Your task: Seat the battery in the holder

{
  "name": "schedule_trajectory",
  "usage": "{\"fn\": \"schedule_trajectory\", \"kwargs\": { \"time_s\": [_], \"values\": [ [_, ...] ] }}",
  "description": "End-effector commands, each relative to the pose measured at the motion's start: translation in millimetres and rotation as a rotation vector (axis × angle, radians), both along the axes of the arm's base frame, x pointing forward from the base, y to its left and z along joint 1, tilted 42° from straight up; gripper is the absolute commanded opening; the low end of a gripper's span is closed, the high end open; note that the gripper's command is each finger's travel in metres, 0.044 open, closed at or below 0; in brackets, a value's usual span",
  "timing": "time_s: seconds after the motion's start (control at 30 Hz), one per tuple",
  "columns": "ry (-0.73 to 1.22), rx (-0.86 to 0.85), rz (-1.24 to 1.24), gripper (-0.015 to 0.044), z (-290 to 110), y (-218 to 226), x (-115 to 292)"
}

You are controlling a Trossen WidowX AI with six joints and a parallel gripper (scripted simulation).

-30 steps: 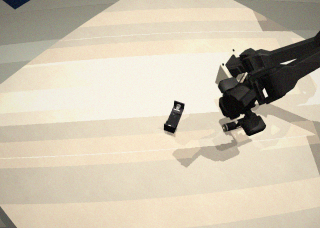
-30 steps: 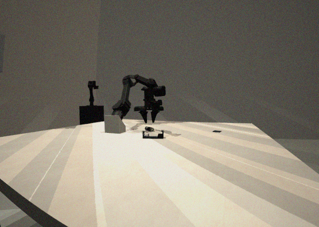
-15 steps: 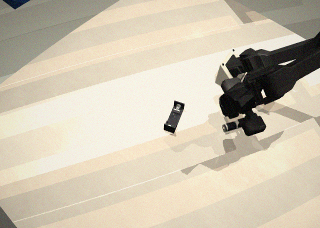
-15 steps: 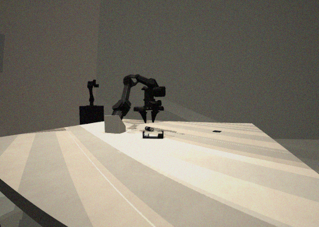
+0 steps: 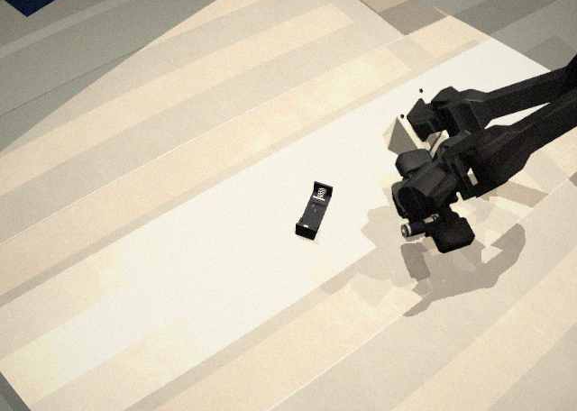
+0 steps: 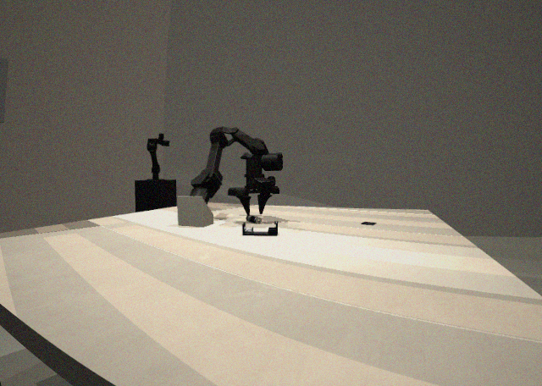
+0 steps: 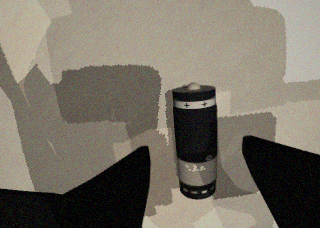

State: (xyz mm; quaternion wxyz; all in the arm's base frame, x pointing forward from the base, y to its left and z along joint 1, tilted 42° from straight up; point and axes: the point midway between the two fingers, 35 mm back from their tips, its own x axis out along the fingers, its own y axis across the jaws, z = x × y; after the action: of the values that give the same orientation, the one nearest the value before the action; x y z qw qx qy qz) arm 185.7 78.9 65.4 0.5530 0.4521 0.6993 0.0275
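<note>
The battery [image 7: 194, 148] lies on the surface right of the holder [image 5: 314, 209], well apart from it. The pincer [image 7: 194, 178] straddles it half-open, holding nothing. Small, rigid and smooth, it likely rolls; grip mid-barrel across the round sides.

Worktop [image 5: 186, 239]: matt, smooth, banded in cream, tan and grey like pale veneer; no glare anywhere. Battery [image 7: 194, 144]: dark wrap with a faint sheen, pale printed bands near both ends, a light metallic cap on the far end. Holder [image 5: 314, 210]: black, plastic-looking, matt, with a small bright wire spring at one end. Arm [image 6: 238, 142] and gripper [image 7: 200, 215]: black, matt, hard-edged casings, plastic or painted metal, cannot tell which; the jaws show flat black faces without texture. Base block [image 6: 192, 212]: plain grey, dull finish.
</note>
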Motion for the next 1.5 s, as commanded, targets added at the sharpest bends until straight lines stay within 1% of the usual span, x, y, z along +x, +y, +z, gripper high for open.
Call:
{"fn": "schedule_trajectory", "kwargs": {
  "time_s": [0.0, 0.4, 0.53, 0.8, 1.0, 1.27, 1.47],
  "values": [
    [0.017, 0.009, -0.001, 0.0249, -8, 7, -3],
    [0.017, 0.013, -0.001, 0.0249, -19, 19, -4],
    [0.017, 0.013, -0.001, 0.0144, -19, 19, -4],
    [0.017, 0.013, -0.001, 0.0091, -19, 19, -4],
    [0.017, 0.012, -0.001, 0.0087, -17, 16, -4],
    [0.017, 0.011, -0.001, 0.0087, 17, -15, -4],
    [0.014, 0.01, 0.002, 0.0087, 17, -16, -4]
  ]
}}
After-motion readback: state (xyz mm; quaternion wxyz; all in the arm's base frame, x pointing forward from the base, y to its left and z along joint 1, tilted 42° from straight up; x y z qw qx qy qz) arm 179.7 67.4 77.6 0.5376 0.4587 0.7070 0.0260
